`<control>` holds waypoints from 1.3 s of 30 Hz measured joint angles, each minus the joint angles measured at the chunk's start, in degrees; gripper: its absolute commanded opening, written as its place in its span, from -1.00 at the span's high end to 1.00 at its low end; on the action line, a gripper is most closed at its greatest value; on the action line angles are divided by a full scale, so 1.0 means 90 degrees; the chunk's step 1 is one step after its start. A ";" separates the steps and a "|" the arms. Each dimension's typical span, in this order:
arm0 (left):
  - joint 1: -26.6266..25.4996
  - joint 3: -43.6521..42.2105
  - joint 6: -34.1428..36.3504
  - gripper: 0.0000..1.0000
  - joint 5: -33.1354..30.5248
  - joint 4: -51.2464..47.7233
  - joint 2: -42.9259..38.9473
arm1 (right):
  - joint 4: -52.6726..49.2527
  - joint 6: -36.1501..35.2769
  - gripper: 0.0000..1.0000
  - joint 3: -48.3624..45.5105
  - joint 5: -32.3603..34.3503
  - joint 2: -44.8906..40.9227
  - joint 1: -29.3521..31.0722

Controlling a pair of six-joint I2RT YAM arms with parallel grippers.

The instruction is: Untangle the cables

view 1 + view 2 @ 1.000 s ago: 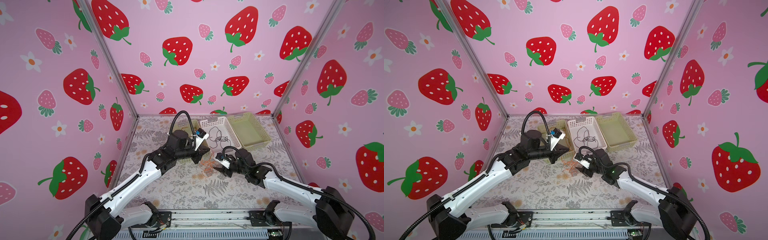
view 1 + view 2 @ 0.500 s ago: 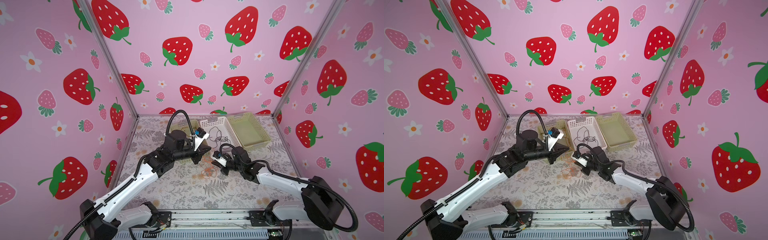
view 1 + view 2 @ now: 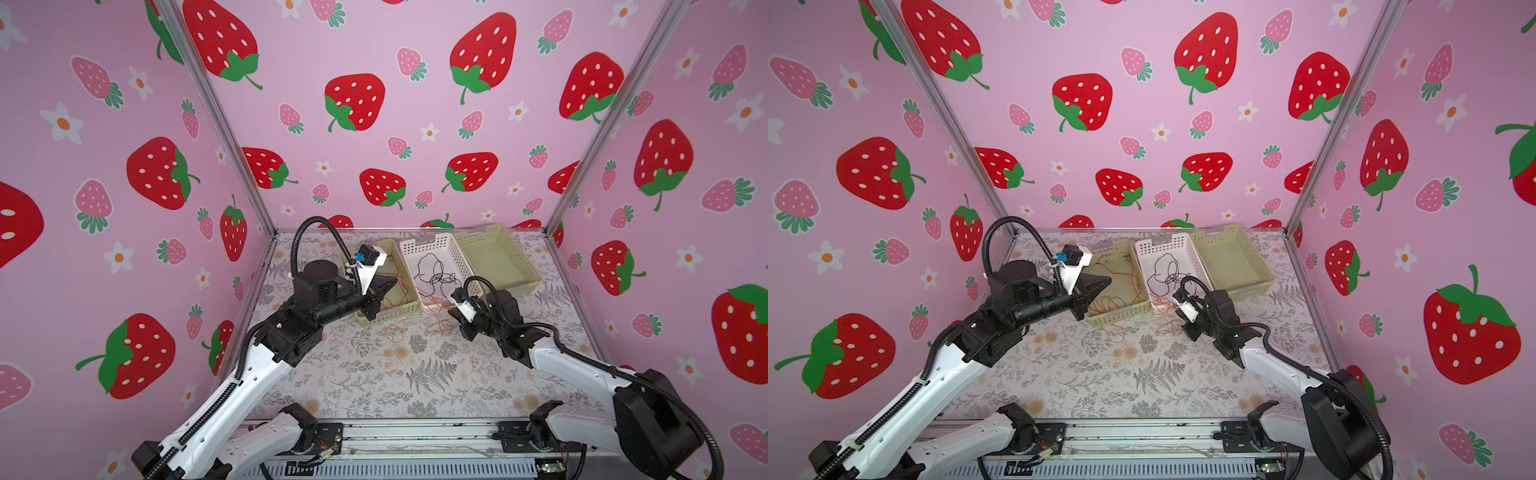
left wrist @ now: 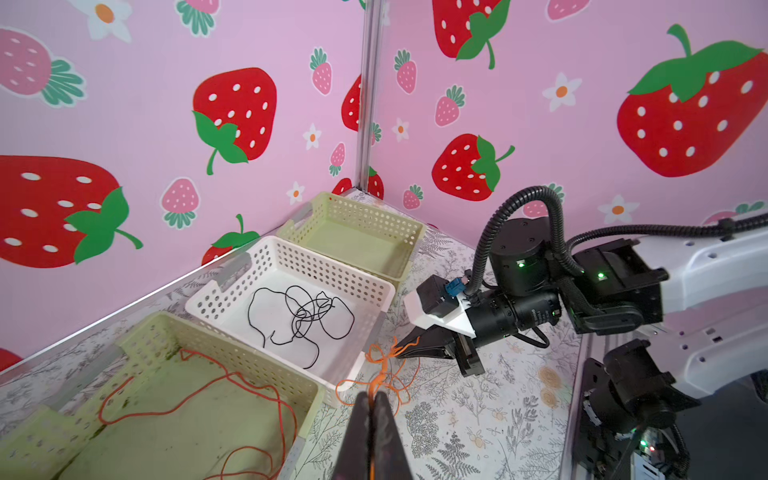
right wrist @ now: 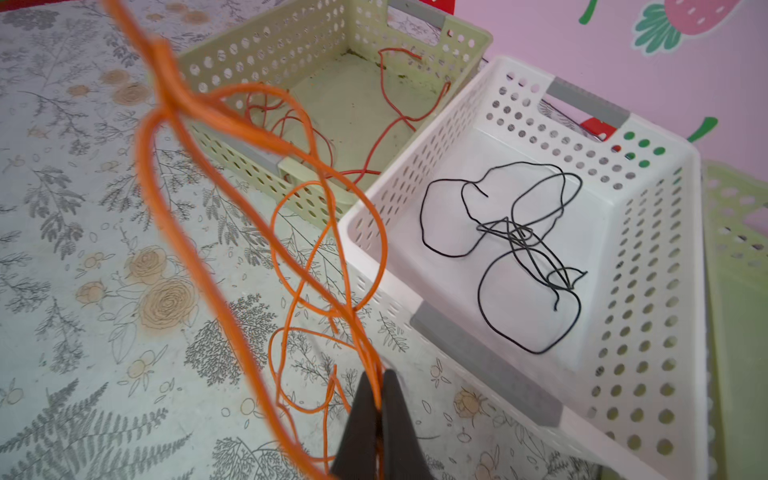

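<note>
A thin orange cable [image 4: 384, 365] hangs in tangled loops between my two grippers, in front of the baskets. The left gripper [image 4: 372, 397] is shut on one part of it and stands raised over the near wall of the left green basket [image 3: 390, 318]. Low by the white basket's near corner, the right gripper [image 5: 378, 376] is shut on another strand of the orange cable [image 5: 164, 83]. A black cable [image 3: 434, 276] lies bunched in the white basket [image 3: 428, 243]. A brownish-orange cable [image 5: 405, 120] lies loose in the left green basket.
A second green basket [image 3: 498, 257] with nothing in it stands at the back right, touching the white one. All three baskets sit in a row near the back wall. Pink strawberry walls close in the left, back and right sides.
The right gripper was open a second ago; it has moved toward the white basket's corner and shut on the orange cable. The left gripper has drawn slightly left, still shut on the cable.
</note>
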 measured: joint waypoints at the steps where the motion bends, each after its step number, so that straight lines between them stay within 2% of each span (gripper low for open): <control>1: 0.0075 -0.0046 -0.0017 1.00 -0.0002 -0.0005 -0.0073 | -0.0051 0.0032 1.00 0.0010 0.0049 0.0056 -0.0036; 6: 0.0449 -0.0209 -0.0080 1.00 0.0002 -0.0138 -0.0396 | -0.0386 0.0153 1.00 0.0063 0.0262 0.0406 -0.0109; 15: 0.1132 -0.0291 -0.0097 1.00 0.0165 -0.0680 -0.0719 | -0.0442 0.0209 1.00 0.0335 0.0367 0.0493 -0.0182; 21: 0.1418 -0.0342 -0.0143 1.00 0.0459 -0.0797 -0.0772 | -0.0544 0.0151 0.98 0.0413 0.0036 0.0561 -0.0214; 25: 0.1440 -0.0372 -0.0284 1.00 0.0799 -0.0687 -0.0709 | -0.0763 0.0092 0.78 0.0427 -0.0379 0.0738 -0.0197; 28: 0.1401 -0.0440 -0.0398 1.00 0.0962 -0.0486 -0.0597 | -0.1015 0.0046 0.62 0.0527 -0.0423 0.1037 -0.0095; 39: 0.0879 -0.0457 -0.0515 1.00 0.0952 -0.0219 -0.0410 | -0.1348 -0.0044 0.06 0.0809 -0.0423 0.1797 0.0313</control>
